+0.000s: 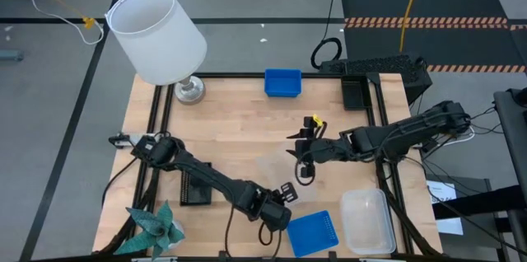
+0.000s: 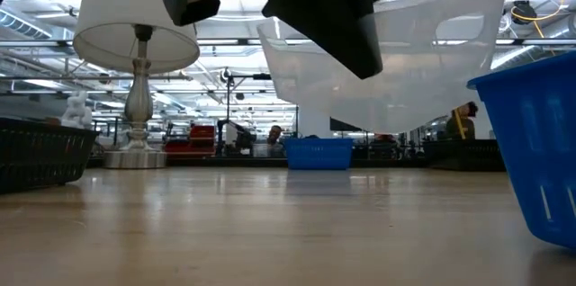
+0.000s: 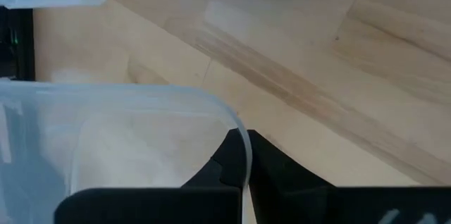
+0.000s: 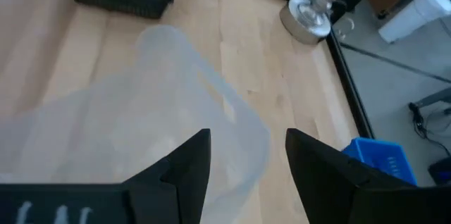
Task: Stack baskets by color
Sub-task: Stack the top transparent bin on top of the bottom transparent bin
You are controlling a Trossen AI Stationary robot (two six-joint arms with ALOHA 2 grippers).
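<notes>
A clear basket (image 2: 396,61) hangs tilted above the table's middle, with my left gripper (image 1: 284,194) shut on it. My right gripper (image 4: 246,160) stands open just above that basket's far-right corner (image 4: 232,122); whether it touches the basket, I cannot tell. A second clear basket (image 1: 367,221) and a blue basket (image 1: 314,233) rest on their bottoms near the front edge. Another blue basket (image 1: 282,82) sits at the far edge. One black basket (image 1: 356,93) is at the far right, another (image 1: 196,186) under my left arm. My left gripper grips the clear basket's rim at a rounded corner (image 3: 239,129), the thin wall between its two fingers (image 3: 218,168), one inside the basket and one outside. The fingers slant down from the table's near-left side. The basket is lifted clear of the table and tilted.
A white lamp (image 1: 158,35) stands at the far left corner and a teal paper plant (image 1: 156,229) at the near left corner. A black frame (image 1: 380,114) runs along the table's edges. Bare wood (image 1: 239,130) lies at the middle and far side.
</notes>
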